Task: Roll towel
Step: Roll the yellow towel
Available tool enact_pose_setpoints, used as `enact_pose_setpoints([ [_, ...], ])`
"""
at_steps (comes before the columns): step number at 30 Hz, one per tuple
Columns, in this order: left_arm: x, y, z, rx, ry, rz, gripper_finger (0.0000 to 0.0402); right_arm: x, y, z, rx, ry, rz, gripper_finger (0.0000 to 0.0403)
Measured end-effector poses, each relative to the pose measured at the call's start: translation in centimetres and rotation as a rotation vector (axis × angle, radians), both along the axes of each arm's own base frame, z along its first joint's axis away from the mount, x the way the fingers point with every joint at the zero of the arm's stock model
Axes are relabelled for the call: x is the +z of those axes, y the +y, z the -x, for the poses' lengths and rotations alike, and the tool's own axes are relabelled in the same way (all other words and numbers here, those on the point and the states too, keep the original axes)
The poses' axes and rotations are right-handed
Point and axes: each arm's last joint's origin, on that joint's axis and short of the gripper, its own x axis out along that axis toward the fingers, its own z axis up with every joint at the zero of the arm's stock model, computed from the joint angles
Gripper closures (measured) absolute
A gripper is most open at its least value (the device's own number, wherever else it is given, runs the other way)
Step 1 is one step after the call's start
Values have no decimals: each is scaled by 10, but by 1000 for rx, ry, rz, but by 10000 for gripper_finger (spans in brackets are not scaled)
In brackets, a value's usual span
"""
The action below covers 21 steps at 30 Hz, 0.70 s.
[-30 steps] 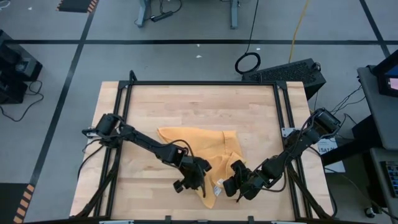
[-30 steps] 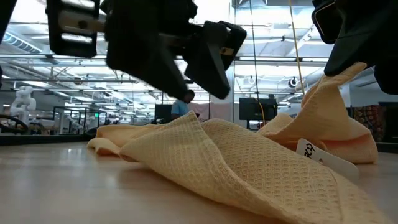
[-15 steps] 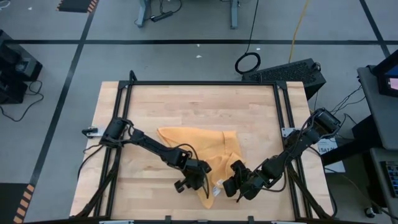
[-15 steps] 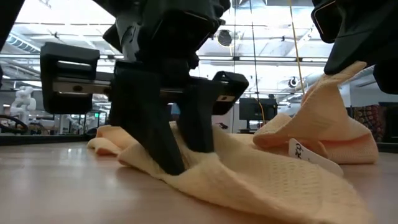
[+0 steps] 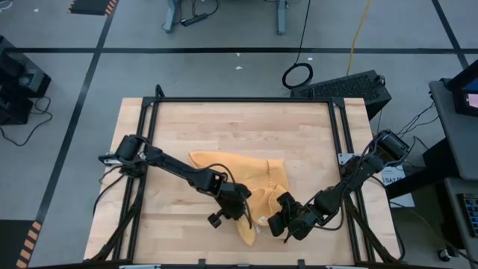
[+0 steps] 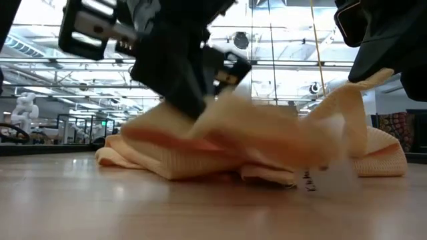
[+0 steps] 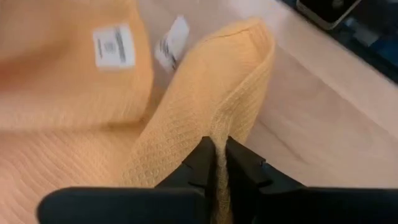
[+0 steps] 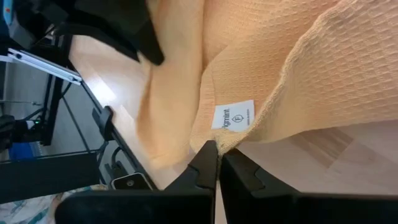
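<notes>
The orange-yellow towel lies crumpled on the wooden table, near its front middle, with white labels showing. My left gripper is shut on the towel's near part, and it also shows in the low view. My right gripper is shut on the towel's right near edge, held up as a peak. The towel's far part rests flat on the table. My left gripper pinches a raised fold of the towel between its two fingers, coming from above. The held part is lifted off the table, and the rest trails down onto it. My right gripper pinches the towel's hemmed edge beside a white label between its two fingers. That edge stands up as a peak above the table, and the cloth below it slopes down onto the wood.
Black frame rails run along the table's left, far and right sides. Bare wood lies beyond the towel toward the far edge. A black keyboard-like unit sits off the table's far right corner.
My left gripper has come down onto the towel's near part, taken hold of it and risen with it. That part of the towel has lifted off the table and bunched up, while the far part has stayed flat. My right gripper has kept its peak held up.
</notes>
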Motion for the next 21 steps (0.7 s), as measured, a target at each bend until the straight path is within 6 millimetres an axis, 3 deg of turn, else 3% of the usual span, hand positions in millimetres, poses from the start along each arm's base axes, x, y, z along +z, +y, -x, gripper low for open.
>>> enact_pose_setpoints([
  [3, -3, 5, 0, -9, 19, 3, 356, 0, 0, 0, 0, 0, 1, 401],
  [8, -5, 12, -1, -9, 45, 31, 392, 0, 0, 0, -3, -1, -3, 401],
  [15, 22, 20, 3, -16, 17, 114, 392, 1, 0, -1, 4, -11, -3, 401],
  [21, 41, 52, 6, 103, 128, 294, 395, 4, 2, -4, 42, -54, 14, 401],
])
